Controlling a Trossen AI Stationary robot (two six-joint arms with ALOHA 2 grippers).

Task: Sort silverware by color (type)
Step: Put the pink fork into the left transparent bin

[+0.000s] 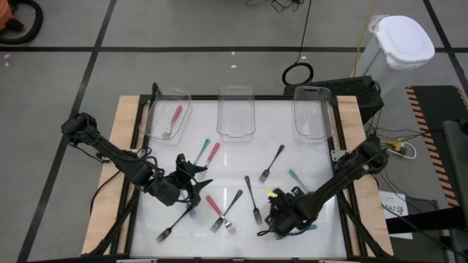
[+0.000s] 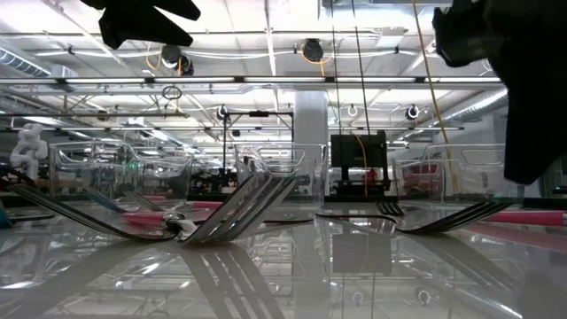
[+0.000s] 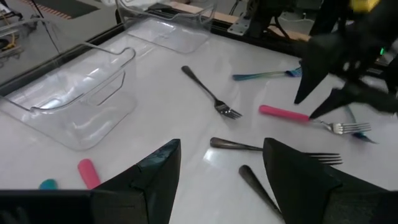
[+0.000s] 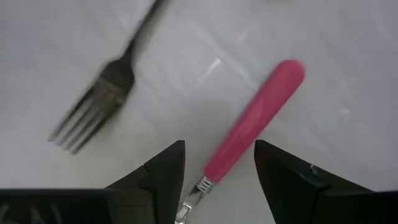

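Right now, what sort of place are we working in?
Probably a robotics lab or workshop hall: the table stands on a grey floor marked with black tape lines, under an open ceiling with strip lights, and a white humanoid figure stands in the background.

Around my table: grey floor (image 1: 219,29) crossed by dark tape lines. White lidded bin (image 1: 398,44) at two o'clock. Coiled black cable (image 1: 297,74) at twelve. Hazard-striped mat (image 1: 428,131) at three. Beyond my table edge, ceiling strip lights (image 2: 266,62), a white pillar (image 2: 310,120), a dark monitor (image 2: 359,155).
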